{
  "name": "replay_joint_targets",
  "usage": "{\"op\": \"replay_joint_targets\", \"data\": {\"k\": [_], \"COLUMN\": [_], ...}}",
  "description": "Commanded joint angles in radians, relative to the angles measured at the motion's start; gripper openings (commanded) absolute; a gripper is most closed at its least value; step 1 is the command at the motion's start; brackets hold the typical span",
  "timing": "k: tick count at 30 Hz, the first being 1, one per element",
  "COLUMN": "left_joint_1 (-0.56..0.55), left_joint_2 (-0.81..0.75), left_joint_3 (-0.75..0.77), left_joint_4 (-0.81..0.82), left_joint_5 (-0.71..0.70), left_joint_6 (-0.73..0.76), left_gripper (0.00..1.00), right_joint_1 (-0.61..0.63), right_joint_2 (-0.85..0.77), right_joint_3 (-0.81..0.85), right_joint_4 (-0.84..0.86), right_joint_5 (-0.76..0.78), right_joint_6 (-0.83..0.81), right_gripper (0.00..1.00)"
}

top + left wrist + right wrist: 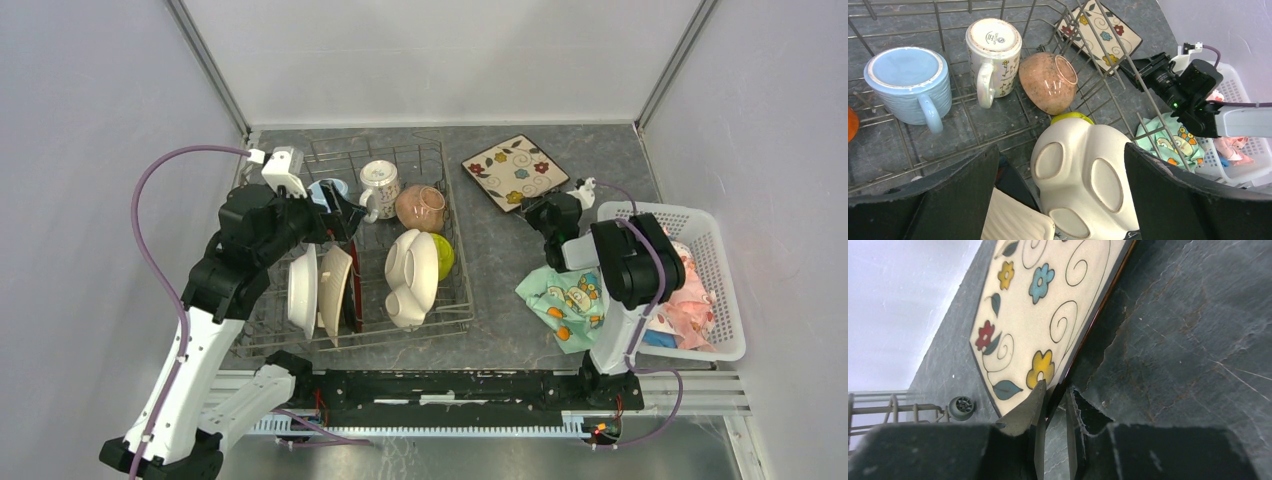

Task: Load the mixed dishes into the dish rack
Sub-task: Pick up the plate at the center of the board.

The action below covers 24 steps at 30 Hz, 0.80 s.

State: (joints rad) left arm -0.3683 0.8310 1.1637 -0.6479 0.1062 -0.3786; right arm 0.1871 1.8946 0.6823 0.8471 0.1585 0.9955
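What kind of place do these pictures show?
Probably a robot test booth, not a kitchen: plain white walls enclose a grey stone-look tabletop holding a grey wire dish rack.

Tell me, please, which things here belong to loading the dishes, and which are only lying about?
Job: dish rack, flowered plate, blue mug, white mug, tan bowl, three-section plate, green bowl.
Lying about: teal cloth, white basket, pink cloth.

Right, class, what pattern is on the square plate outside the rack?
The square plate is cream with black swirls and coloured flowers; right wrist view.
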Motion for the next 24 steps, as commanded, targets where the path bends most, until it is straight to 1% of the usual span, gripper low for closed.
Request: {"op": "replay_joint_targets", "data": {"k": [1, 5, 7, 12, 16, 20, 24], "left_joint_1": [-0.004, -0.004, -0.004, -0.004, -0.004, -0.017, -0.094], "left_joint_2": [0.000, 0.003, 0.017, 0.066, 0.117, 0.194, 0.254], "left_joint_3": [0.037, 0.038, 0.055, 0.109, 0.136, 0.193, 0.221], "left_joint_4": [0.047, 0.052, 0.039, 0.004, 0.039, 0.091, 0.187], "left_joint_5": [-0.004, 0.007, 0.015, -0.050, -0.102, -0.070, -0.089], "left_joint_6": [0.005, 0.009, 0.029, 0.106, 0.201, 0.272, 0.327], "left_gripper": [1.00, 1.00, 1.00, 1.00, 1.00, 0.96, 0.93], "right_joint_1": [-0.019, -0.037, -0.041, -0.061, -0.084, -0.100, -0.111], "right_joint_2": [-0.144, -0.235, -0.284, -0.377, -0.423, -0.443, -0.454], "right_joint_3": [-0.022, 0.022, 0.013, 0.009, -0.024, -0.042, -0.057], "right_joint_4": [0.048, -0.170, -0.217, -0.343, -0.362, -0.358, -0.348], "right_joint_5": [-0.040, -0.079, -0.080, -0.089, -0.142, -0.201, -0.233], "right_joint_6": [-0.071, -0.169, -0.209, -0.292, -0.293, -0.255, -0.227], "right_gripper": [0.00, 0.00, 0.00, 0.00, 0.00, 0.00, 0.00]}}
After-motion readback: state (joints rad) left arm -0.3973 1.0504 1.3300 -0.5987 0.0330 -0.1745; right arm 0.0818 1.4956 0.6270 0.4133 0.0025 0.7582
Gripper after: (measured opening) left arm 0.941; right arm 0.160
